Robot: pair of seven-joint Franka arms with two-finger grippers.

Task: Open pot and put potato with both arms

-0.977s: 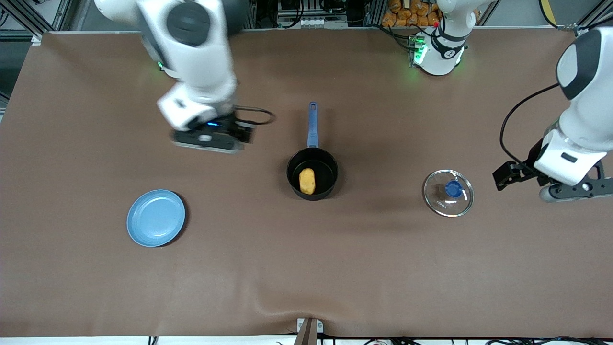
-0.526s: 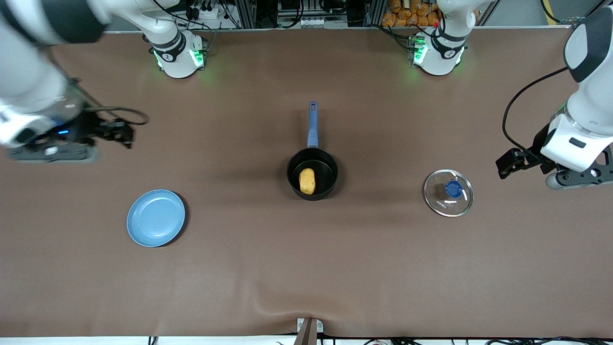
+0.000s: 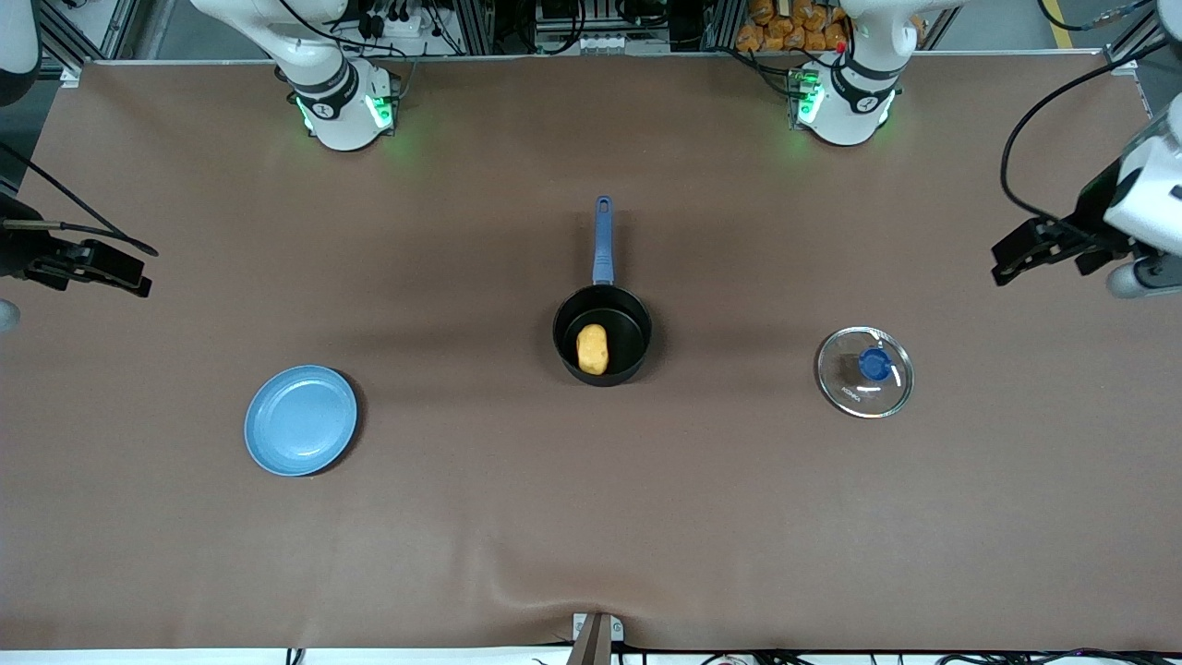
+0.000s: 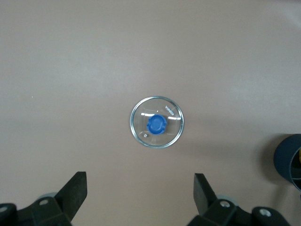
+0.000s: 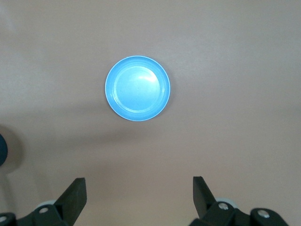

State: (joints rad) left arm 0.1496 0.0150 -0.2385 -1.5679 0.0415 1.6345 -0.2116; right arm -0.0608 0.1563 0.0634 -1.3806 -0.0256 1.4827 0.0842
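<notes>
The black pot [image 3: 602,344] with its long blue handle stands open at the middle of the table. The yellow-orange potato [image 3: 592,349] lies inside it. The clear glass lid [image 3: 864,371] with a blue knob lies flat on the table toward the left arm's end; it also shows in the left wrist view [image 4: 156,122]. My left gripper [image 4: 140,193] is open and empty, high over the table's left-arm end. My right gripper [image 5: 139,192] is open and empty, high over the right-arm end, above bare table beside the plate.
A flat light-blue plate [image 3: 300,420] lies toward the right arm's end, nearer the front camera than the pot; it also shows in the right wrist view [image 5: 137,88]. The brown table cover [image 3: 591,517] spreads around these things.
Both arms have drawn away from the middle: the right arm swung out to its end of the table, the left arm rose and moved outward. Pot, potato, lid and plate stayed put.
</notes>
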